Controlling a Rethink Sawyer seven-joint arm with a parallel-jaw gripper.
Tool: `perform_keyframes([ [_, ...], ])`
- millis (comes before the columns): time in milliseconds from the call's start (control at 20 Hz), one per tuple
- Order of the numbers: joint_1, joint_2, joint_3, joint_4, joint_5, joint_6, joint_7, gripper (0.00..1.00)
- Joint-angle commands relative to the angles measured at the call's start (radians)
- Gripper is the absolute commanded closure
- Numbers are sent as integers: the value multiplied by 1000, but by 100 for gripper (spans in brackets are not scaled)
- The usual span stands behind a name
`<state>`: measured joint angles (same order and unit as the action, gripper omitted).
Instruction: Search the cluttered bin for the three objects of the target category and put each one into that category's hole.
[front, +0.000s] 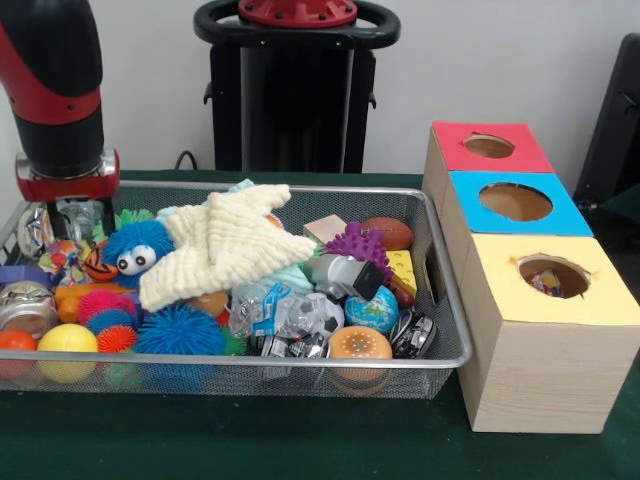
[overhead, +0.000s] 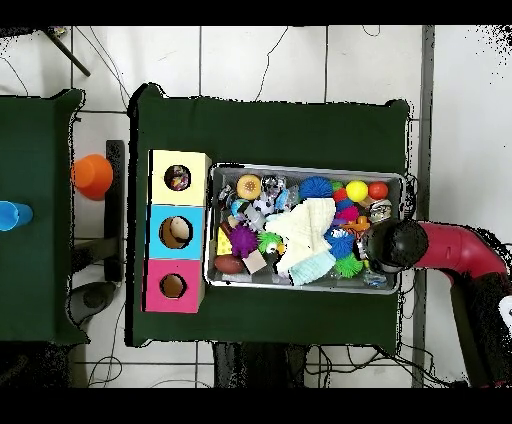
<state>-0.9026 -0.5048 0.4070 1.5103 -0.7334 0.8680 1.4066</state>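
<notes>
The silver wire-mesh bin (front: 300, 372) is crowded with toys; in the overhead view its rim (overhead: 300, 167) shows too. My gripper (front: 85, 222) reaches down into the bin's left end; in the overhead view the arm's wrist (overhead: 392, 244) covers it at the bin's right end. A small confetti-patterned crinkled piece (front: 60, 258) lies just below the gripper, among balls. I cannot tell whether the gripper touches it. The hole (front: 553, 276) in the yellow-topped box shows a multicolour piece inside (front: 547, 284). The hole also shows in the overhead view (overhead: 178, 179).
A cream cloth (front: 230, 245) lies over the bin's middle, on a mint cloth (front: 292, 277). Spiky balls (front: 180, 330), a blue googly-eyed toy (front: 135, 248), a purple spiky ball (front: 357, 243) and a small football (front: 388, 232) crowd it. Blue-topped (front: 515, 203) and red-topped (front: 489, 147) boxes stand beside the yellow one.
</notes>
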Motion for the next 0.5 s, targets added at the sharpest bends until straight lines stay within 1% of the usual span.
perform_keyframes([
  [50,-41,146,24,-84,-29,-108,-79,0],
  [250,-60,186,28,-113,-41,-124,-111,0],
  [500,-74,218,31,-135,-52,-137,-133,0],
])
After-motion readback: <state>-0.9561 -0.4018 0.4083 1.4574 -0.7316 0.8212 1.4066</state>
